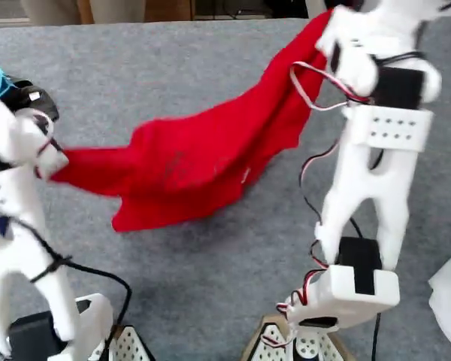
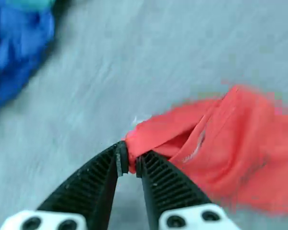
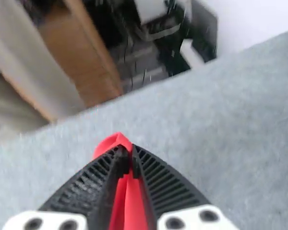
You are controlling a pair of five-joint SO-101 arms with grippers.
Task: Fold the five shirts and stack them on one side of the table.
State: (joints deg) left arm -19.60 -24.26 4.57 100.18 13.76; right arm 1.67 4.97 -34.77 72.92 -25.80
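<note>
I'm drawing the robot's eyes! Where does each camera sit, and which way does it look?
High view: above the table, looking down; both white arms show, holding the red shirt between them.
Left wrist view: on that wrist, looking past the left gripper at table and blue cloth.
Right wrist view: on that wrist, looking past the right gripper toward the room behind.
All three share the red shirt, pinched at both ends.

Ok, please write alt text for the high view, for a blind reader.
A red shirt hangs stretched over a grey table, held at one end by the left pincer and at the other by the right pincer.
</note>
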